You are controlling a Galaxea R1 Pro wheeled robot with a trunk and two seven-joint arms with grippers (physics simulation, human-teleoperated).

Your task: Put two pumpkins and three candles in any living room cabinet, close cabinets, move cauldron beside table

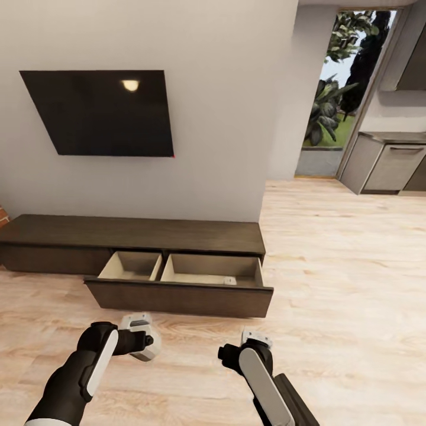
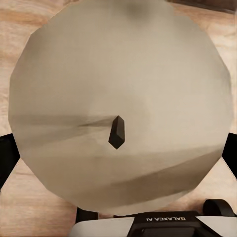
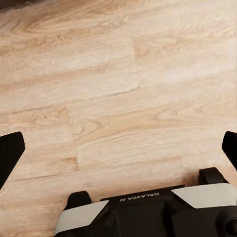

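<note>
My left gripper (image 2: 117, 148) is shut on a candle (image 2: 118, 89); in the left wrist view I see its pale beige round top and short black wick from above. In the head view that gripper (image 1: 142, 346) hangs over the wood floor in front of the cabinet (image 1: 136, 234). This long, low dark brown unit has its wide drawer (image 1: 180, 296) pulled out, showing two pale beige compartments. A small pale object (image 1: 229, 281) lies in the right-hand one. My right gripper (image 3: 118, 148) is open over bare floor, and the head view shows it (image 1: 255, 341) near the drawer's right end. Pumpkins, cauldron and table are out of view.
A dark flat screen (image 1: 100, 112) hangs on the white wall above the cabinet. Light wood floor (image 1: 343, 266) runs right towards a kitchen counter (image 1: 384, 163) and a glazed opening with plants (image 1: 337, 94).
</note>
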